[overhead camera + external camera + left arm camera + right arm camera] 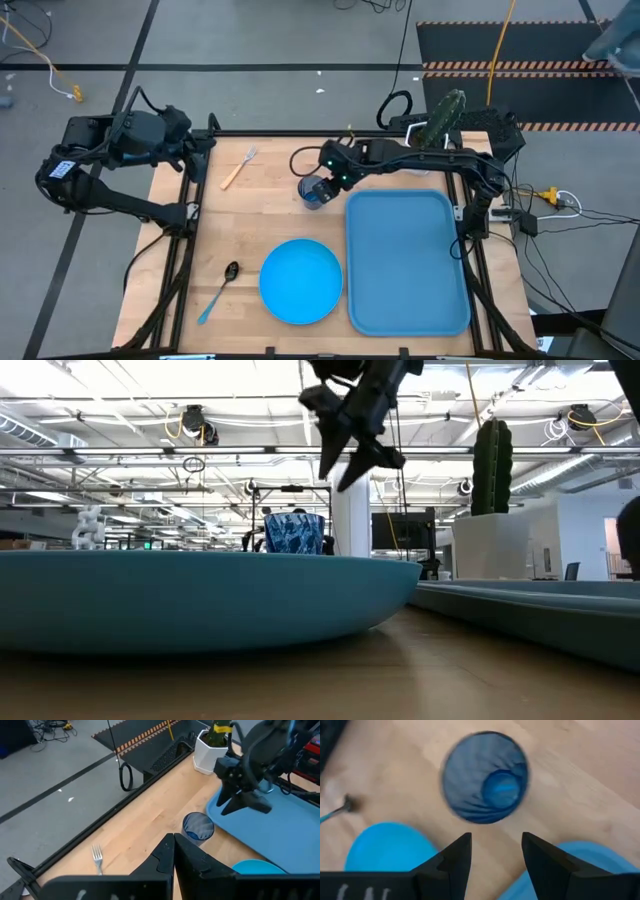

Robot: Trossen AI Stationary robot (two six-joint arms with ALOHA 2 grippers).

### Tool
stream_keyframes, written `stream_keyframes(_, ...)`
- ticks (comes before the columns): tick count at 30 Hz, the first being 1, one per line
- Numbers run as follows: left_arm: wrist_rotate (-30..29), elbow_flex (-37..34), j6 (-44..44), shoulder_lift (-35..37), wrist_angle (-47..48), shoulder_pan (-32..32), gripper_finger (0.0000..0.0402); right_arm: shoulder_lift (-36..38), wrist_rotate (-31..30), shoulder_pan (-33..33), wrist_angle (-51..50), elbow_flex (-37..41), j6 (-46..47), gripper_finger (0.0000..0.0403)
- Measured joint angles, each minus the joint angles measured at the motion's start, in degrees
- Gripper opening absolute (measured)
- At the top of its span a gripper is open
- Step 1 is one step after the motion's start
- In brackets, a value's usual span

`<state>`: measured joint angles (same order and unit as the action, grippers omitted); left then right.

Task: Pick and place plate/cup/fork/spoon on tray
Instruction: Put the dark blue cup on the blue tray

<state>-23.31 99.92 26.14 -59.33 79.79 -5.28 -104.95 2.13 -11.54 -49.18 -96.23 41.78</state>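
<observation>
The dark-blue cup (312,192) stands upright on the wooden table, left of the tray's (408,300) far left corner. My right gripper (496,845) hovers open just above the cup (485,777), slanting down, and touches nothing; the low view shows it (357,468) higher than the cup's rim (294,518). The sky-blue plate (300,281) lies flat near the front edge, beside the tray. The fork (238,168) lies at the far left, the spoon (218,292) at the near left. My left gripper (173,851) is shut and empty, held back high at the table's left edge.
A white pot with a cactus (440,120) stands at the far edge behind the tray. The black frame rails (185,230) run along the table's left and right sides. Bare wood lies between the fork, the spoon and the plate.
</observation>
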Motion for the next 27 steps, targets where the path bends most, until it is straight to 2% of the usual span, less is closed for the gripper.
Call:
stream_keyframes(10, 0.69, 0.04, 1.68, -0.27, -0.02, 0.00, 0.0008, -0.09, -1.17, -1.89, 15.00, 6.42, 7.00, 0.0169)
stream_keyframes(14, 1.31, 0.04, 1.85, -0.28, -0.04, 0.18, 0.0008, -0.08, -3.57, -2.11, 15.41, 8.41, 7.90, 0.0169)
stream_keyframes(27, 1.38, 0.04, 1.83, -0.28, -0.04, 0.20, 0.0008, -0.10, -3.69, -2.28, 21.91, 15.24, 8.41, 0.0167)
